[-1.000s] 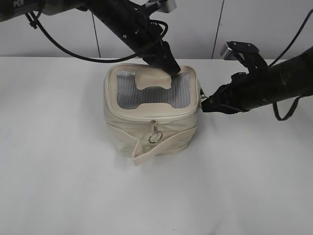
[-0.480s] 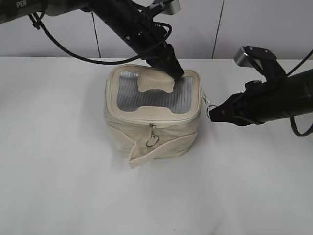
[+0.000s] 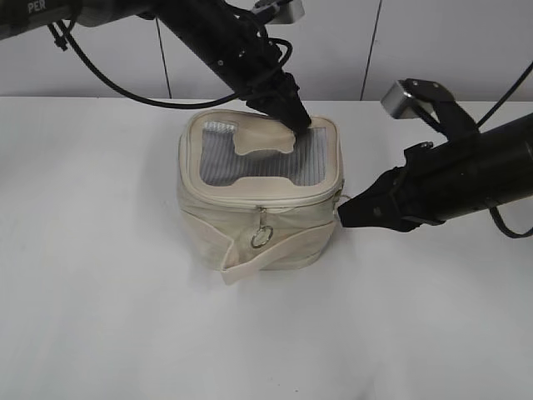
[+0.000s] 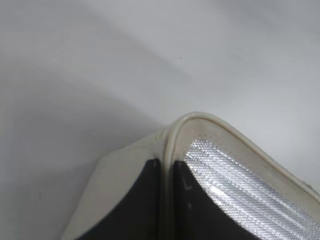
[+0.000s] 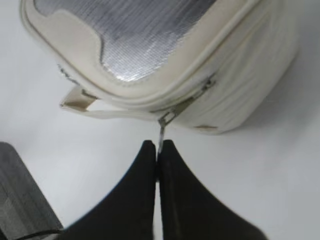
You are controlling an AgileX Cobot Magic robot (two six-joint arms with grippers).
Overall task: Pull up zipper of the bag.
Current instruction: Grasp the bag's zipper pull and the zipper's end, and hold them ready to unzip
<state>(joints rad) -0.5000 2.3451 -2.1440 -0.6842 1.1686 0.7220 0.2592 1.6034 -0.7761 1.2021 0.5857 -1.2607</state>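
Exterior view is showing the bag (image 3: 260,198) sitting upright near the middle of the white table (image 3: 100,317), its mesh-windowed lid facing up and its flat strap (image 3: 275,252) hanging across the front side. The zipper (image 3: 275,202) is running round the lid edge, and one silver ring pull (image 3: 261,237) is dangling at the front, below the track.

The left gripper (image 3: 293,117) is reaching down from the upper left and pressing on the back edge of the lid, beside the bone-shaped patch (image 3: 262,137). In the left wrist view its two dark fingers (image 4: 135,205) are lying close together with the lid's piped rim (image 4: 172,140) running between them, so they are pinching that rim.

The right gripper (image 3: 343,213) is coming in from the right, its tip touching the bag's right front corner at the height of the zip track. In the right wrist view its fingers (image 5: 137,185) are pressed together on a thin metal pull (image 5: 161,135) that is leading straight up to a slider (image 5: 169,116) on the zipper at the bag's corner. The pull is standing taut between the fingertips and the slider.
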